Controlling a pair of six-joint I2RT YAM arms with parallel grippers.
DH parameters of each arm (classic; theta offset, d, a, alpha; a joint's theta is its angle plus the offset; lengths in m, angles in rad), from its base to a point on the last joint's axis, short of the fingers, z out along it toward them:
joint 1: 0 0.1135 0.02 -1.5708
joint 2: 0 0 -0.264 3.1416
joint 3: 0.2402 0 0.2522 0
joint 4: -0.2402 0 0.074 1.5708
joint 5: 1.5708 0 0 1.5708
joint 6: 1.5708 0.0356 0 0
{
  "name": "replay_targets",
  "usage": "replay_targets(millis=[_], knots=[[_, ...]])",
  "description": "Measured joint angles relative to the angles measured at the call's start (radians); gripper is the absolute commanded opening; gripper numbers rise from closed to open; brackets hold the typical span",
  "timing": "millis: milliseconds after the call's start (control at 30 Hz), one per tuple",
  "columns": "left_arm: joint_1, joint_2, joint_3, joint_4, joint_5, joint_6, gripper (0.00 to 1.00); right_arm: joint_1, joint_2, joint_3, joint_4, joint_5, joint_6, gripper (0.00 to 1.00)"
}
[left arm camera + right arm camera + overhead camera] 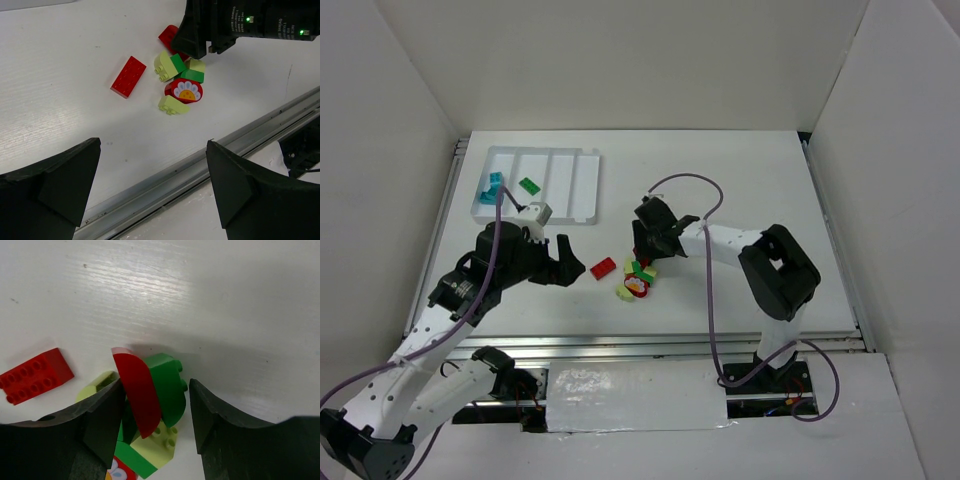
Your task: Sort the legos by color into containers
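While right jaws, unclenched, straddle red piece (137, 390) and green brick (167, 385), closing risks grabbing both colours; left jaws spread, empty.

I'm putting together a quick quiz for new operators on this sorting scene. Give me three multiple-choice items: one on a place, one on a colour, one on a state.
1. In the top view, which compartment of the tray holds the green brick? A leftmost; B second from the left; C rightmost.
2. What colour is the long flat brick lying apart from the pile? A teal; B yellow-green; C red.
3. How is the left gripper? A open, holding nothing; B shut on a red brick; C shut on a teal brick.

Answers:
1 B: it lies one slot to the right of the teal bricks.
2 C: it is plainly red in the left wrist view.
3 A: its fingers stand wide apart with nothing between them.
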Motion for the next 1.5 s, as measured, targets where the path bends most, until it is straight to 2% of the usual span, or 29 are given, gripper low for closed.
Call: replay_targets(millis=[200, 267, 467, 533, 667, 833, 1000, 1133, 1333, 1433, 1500], knots=[[0.0, -0.005, -0.001, 0.0, 0.014, 0.001, 0.99, -0.001, 0.03, 0.0, -0.016, 0.023, 0.001, 0.6], [0.0, -0.005, -0.001, 0.0, 0.019, 0.001, 0.99, -0.001, 0.03, 0.0, -0.014, 0.023, 0.001, 0.55], [0.0, -0.005, -0.001, 0.001, 0.028, 0.0, 0.99, -0.001, 0.029, 0.0, -0.006, 0.037, 0.004, 0.27], [0.0, -0.005, -0.001, 0.004, 0.031, -0.007, 0.99, -0.001, 0.024, -0.003, -0.006, 0.05, 0.004, 0.0], [0.0, -0.003, -0.023, 0.072, 0.038, -0.08, 0.99, -0.001, -0.047, -0.051, 0.002, 0.088, 0.004, 0.0], [0.0, 0.041, -0.087, 0.244, 0.092, -0.272, 1.0, 0.013, -0.285, -0.158, 0.026, 0.117, -0.005, 0.0], [-0.009, 0.142, -0.114, 0.481, 0.195, -0.473, 0.99, 0.149, -0.558, -0.281, 0.127, 0.095, -0.05, 0.0], [-0.058, 0.196, -0.114, 0.599, 0.227, -0.565, 0.97, 0.262, -0.732, -0.371, 0.203, 0.042, -0.066, 0.0], [-0.174, 0.25, -0.105, 0.676, 0.232, -0.613, 0.95, 0.271, -0.803, -0.385, 0.23, 0.013, -0.072, 0.0], [-0.189, 0.263, -0.105, 0.695, 0.229, -0.618, 0.91, 0.279, -0.82, -0.386, 0.232, -0.001, -0.072, 0.0], [-0.193, 0.272, -0.105, 0.705, 0.229, -0.627, 0.83, 0.283, -0.831, -0.386, 0.231, -0.001, -0.072, 0.0]])
